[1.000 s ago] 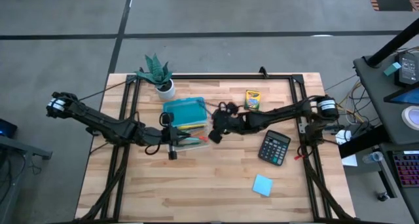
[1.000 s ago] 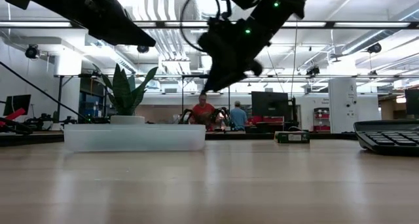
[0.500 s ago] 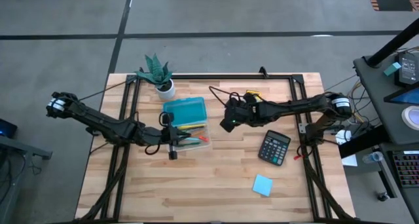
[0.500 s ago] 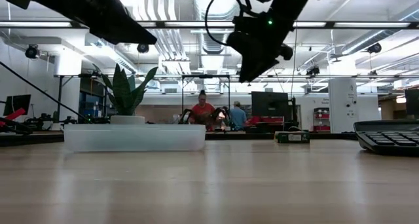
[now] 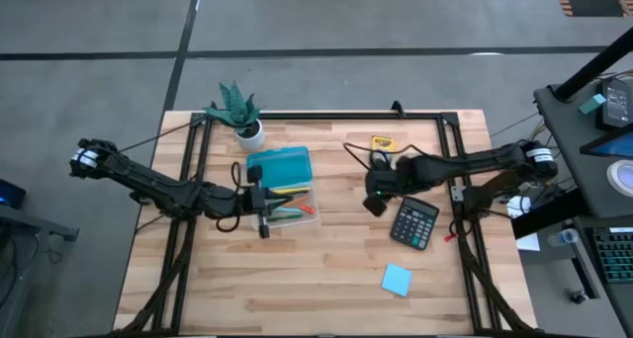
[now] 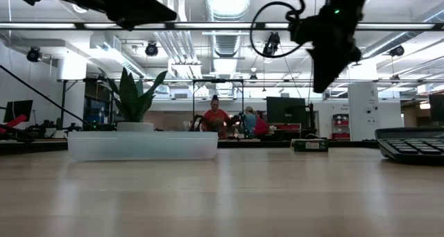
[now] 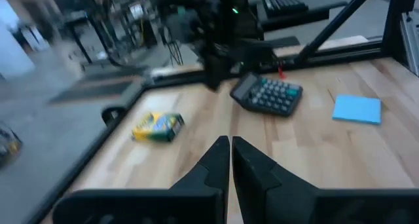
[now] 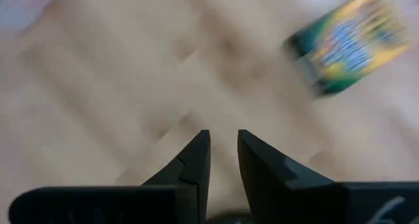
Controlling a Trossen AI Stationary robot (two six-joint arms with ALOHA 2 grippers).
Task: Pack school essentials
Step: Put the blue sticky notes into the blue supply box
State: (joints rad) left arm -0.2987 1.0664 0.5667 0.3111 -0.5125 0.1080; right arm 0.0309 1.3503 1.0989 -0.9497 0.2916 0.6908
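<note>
My right gripper (image 8: 222, 149) hangs over bare wood with its fingers drawn narrow, a slim gap between the tips and nothing in it. The crayon box (image 8: 347, 44) lies just ahead and off to one side, but I judge the step in hand to be fetching the blue sticky pad. To do that well I would spread the fingers wider than the sticky pad's width, centre over it, turn the wrist so the pads meet two of its opposite edges, then come down level and close gently (paper will buckle under a hard squeeze).

The box is a flat rectangular carton, glossy yellow and green print, lying on its broad face near the far rail. Just beside my gripper on the near side sits the calculator (image 5: 414, 222), dark hard plastic with raised keys, tilted on the boards. Well nearer the front edge lies the blue sticky pad (image 5: 397, 279), a soft-edged square of paper.

My left gripper (image 7: 230, 152) is closed tip to tip and empty, next to the clear plastic case (image 5: 294, 208) with its teal lid (image 5: 279, 166) open; pencils and pens already lie inside. The table (image 5: 326, 298) is pale butcher-block, smooth and striped.
</note>
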